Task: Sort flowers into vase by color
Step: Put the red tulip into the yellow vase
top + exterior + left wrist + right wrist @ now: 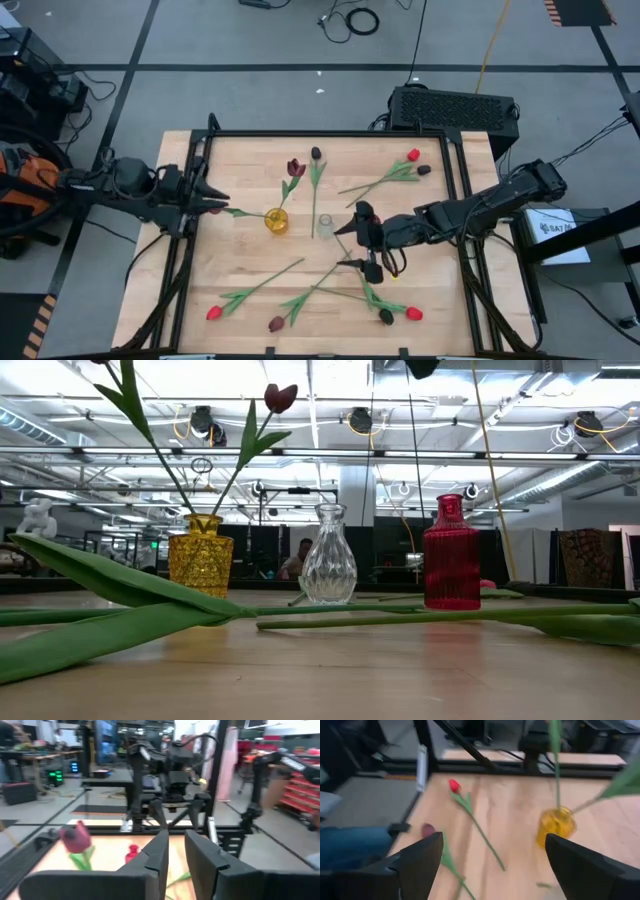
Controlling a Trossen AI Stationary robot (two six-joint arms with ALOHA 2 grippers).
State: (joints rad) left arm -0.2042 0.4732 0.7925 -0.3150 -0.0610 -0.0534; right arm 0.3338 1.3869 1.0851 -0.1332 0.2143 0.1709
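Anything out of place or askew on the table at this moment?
Nothing damaged or spilled. The yellow vase holds two flowers leaning outward; the clear vase and red vase stand upright and empty. Loose tulips lie scattered flat, unsorted.

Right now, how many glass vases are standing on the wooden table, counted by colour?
Yellow cut-glass vase: 1
Clear ribbed glass vase: 1
Red ribbed glass vase: 1
Total: 3
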